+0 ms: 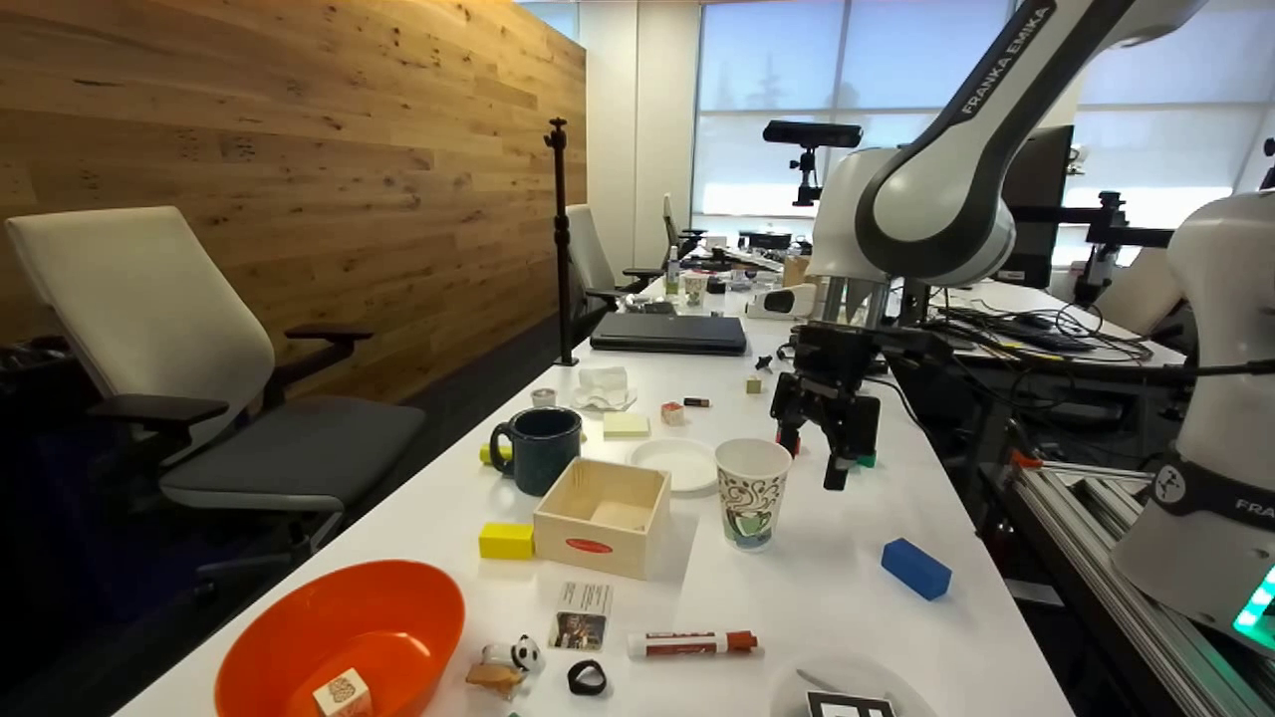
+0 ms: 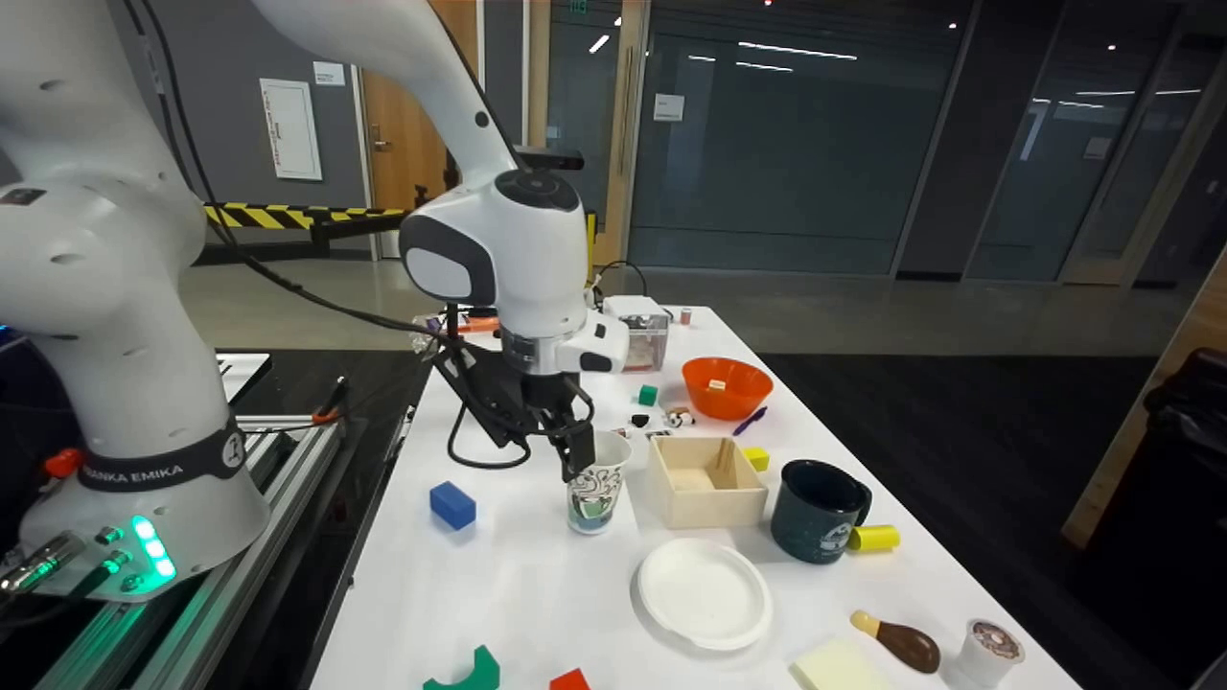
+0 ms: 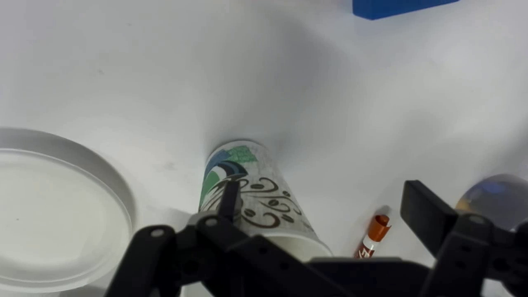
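My gripper (image 3: 324, 192) is open with nothing between its fingers. It hangs above the white table, fingers pointing down, beside a patterned paper cup (image 3: 258, 194). In the wrist view one finger overlaps the cup's side; I cannot tell whether it touches. The gripper also shows in both exterior views (image 1: 812, 458) (image 2: 546, 450). The cup stands upright in both exterior views (image 1: 752, 498) (image 2: 596, 494). A blue block (image 1: 914, 569) lies near the table edge on the robot's side, also in the wrist view (image 3: 400, 6). A white plate (image 2: 705, 594) lies near the cup.
A wooden box (image 1: 608, 553) stands beside the cup, with a dark mug (image 1: 548, 453) and a yellow block (image 1: 506, 541) near it. A brown-capped marker (image 1: 687, 644) and an orange bowl (image 1: 408, 597) lie farther along. Green (image 2: 474, 676) and red (image 2: 570, 680) blocks lie past the plate.
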`<state>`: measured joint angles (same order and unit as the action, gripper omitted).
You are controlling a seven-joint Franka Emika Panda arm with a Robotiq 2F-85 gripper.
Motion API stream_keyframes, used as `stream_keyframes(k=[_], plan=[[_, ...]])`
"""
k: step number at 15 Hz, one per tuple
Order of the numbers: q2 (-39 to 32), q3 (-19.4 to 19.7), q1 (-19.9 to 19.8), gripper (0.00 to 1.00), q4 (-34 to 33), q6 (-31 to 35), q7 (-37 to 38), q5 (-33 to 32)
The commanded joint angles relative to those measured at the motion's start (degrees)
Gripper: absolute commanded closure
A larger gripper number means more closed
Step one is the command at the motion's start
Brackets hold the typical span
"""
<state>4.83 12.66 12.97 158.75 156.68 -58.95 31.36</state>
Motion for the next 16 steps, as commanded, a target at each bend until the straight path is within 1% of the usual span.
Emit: stream_keyframes(k=[1, 4, 6, 8, 11, 16], plan=[[-1.9, -0.3, 0.6, 0.00, 0.0, 4.4, -3.9, 3.1], [-2.9, -0.2, 0.9, 0.00, 0.0, 8.0, -6.2, 5.6], [-3.2, -0.2, 1.2, 0.00, 0.0, 9.4, -9.1, 9.4], [-3.1, -0.3, 1.7, 0.00, -0.1, 10.4, -13.3, 14.7], [-2.8, -0.2, 2.2, 0.00, -0.1, 9.8, -19.6, 22.1], [-2.9, -0.2, 2.4, 0.00, -0.2, 10.9, -30.0, 32.2]])
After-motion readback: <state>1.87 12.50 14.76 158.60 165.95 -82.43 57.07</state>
